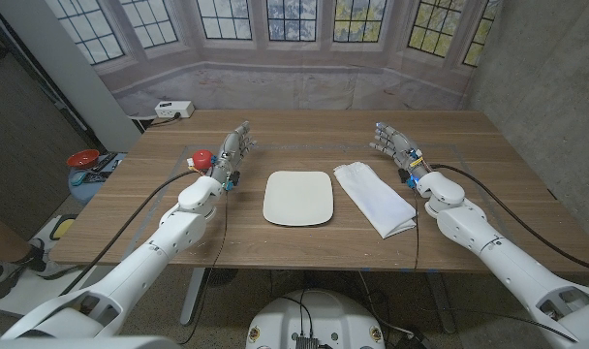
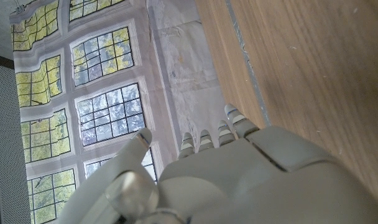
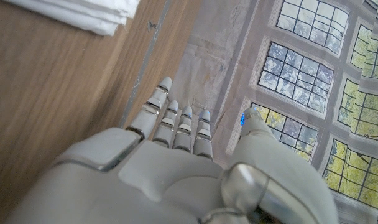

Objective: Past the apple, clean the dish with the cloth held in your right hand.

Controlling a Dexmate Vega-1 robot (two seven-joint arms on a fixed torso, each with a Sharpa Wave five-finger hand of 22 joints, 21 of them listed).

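- Two white arms enter from the near corners of the head view and reach forward over the wooden table (image 1: 304, 252), one on each side of the work area.
- Left hand (image 1: 233, 148) stands at the end of a straight forearm, fingers pointing away from the robot; in the left wrist view the fingers (image 2: 204, 142) lie side by side, the thumb is set apart, and nothing is held.
- Right hand (image 1: 396, 145) is in a mirrored pose, fingers extended toward the far edge; the right wrist view shows the fingers (image 3: 176, 118) close together, the thumb apart, and no object in the grasp.
- Dish (image 1: 298, 198), cream and rectangular with rounded corners, lies at the table's centre between the two arms.
- Cloth (image 1: 374, 197), white and folded, lies on the table just right of the dish, beside the right forearm and apart from the right hand.
- Apple (image 1: 202, 156), red, sits just left of the left hand; whether they touch cannot be determined.
- Table surface is brown wood grain with a thin taped line near its sides.
- Backdrop (image 1: 304, 44) behind the table is printed with multi-pane windows showing trees.
- White box (image 1: 173, 110) with cables sits at the table's far left corner; a red bowl (image 1: 82, 158) sits left of the table.
- No legible writing is visible.
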